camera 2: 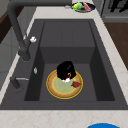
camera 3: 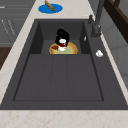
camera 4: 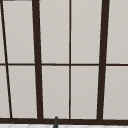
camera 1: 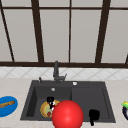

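Note:
My left hand (camera 1: 50,100) hangs low in the sink's left basin, over a yellow-rimmed plate (camera 1: 44,110) with a pale green middle. Its fingers are curled downwards round a small white thing (camera 2: 66,79) that touches the plate (camera 2: 53,93). A dark red piece (camera 2: 76,84) lies on the plate beside it. The same hand (camera 3: 62,34) and plate (camera 3: 72,50) show at the far end of the right side view. My right hand (camera 1: 93,115) hovers at the front edge of the right basin, holding nothing. A big red ball (camera 1: 67,115) sits at the front, between the hands.
The dark sink (camera 1: 75,83) has a deep left basin and a shallow right part. A dark faucet (camera 1: 56,71) stands behind it. A blue plate (camera 1: 7,106) with a brown stick lies on the left counter. A dark bowl (camera 1: 125,108) with green and yellow pieces stands at the right.

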`<state>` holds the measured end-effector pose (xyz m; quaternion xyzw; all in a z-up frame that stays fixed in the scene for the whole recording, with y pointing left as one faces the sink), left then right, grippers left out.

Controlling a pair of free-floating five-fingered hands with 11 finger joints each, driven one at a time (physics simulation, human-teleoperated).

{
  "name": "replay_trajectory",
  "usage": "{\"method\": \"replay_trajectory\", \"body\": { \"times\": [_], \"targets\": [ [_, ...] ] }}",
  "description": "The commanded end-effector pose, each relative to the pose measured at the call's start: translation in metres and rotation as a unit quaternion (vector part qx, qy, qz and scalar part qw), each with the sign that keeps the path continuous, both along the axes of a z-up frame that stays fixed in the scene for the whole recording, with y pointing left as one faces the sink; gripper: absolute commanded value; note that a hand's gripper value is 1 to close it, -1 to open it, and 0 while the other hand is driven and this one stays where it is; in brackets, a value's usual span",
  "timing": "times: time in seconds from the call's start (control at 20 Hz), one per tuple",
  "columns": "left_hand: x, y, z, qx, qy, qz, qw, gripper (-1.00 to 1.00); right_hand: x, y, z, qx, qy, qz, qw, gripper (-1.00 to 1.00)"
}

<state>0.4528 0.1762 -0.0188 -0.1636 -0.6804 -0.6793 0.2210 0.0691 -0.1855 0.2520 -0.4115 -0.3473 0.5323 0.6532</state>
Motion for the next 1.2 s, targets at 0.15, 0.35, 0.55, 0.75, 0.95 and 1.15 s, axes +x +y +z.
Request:
{"method": "replay_trajectory", "body": {
  "times": [0.15,0.35,0.55,0.75,0.95,1.15],
  "targets": [
    [0.015,-0.002,-0.04,0.0,-0.031,0.004,0.9995,1.0,0.0,0.0,0.0,0.0,0.0,0.0,1.0,0.0],
    [0.025,0.0,-0.053,-0.003,-0.033,0.009,0.9994,1.0,0.0,0.0,0.0,0.0,0.0,0.0,1.0,0.0],
    [0.027,0.003,-0.042,-0.018,-0.04,0.0,0.999,1.0,0.0,0.0,0.0,0.0,0.0,0.0,1.0,0.0],
    [0.02,0.004,-0.046,-0.017,-0.036,-0.007,0.9992,1.0,0.0,0.0,0.0,0.0,0.0,0.0,1.0,0.0],
    [0.015,0.003,-0.033,-0.013,-0.01,0.004,0.9999,-1.0,0.0,0.0,0.0,0.0,0.0,0.0,1.0,0.0],
    [0.018,0.005,-0.027,-0.018,-0.017,-0.016,0.9996,-1.0,0.0,0.0,0.0,0.0,0.0,0.0,1.0,0.0]
  ]
}}
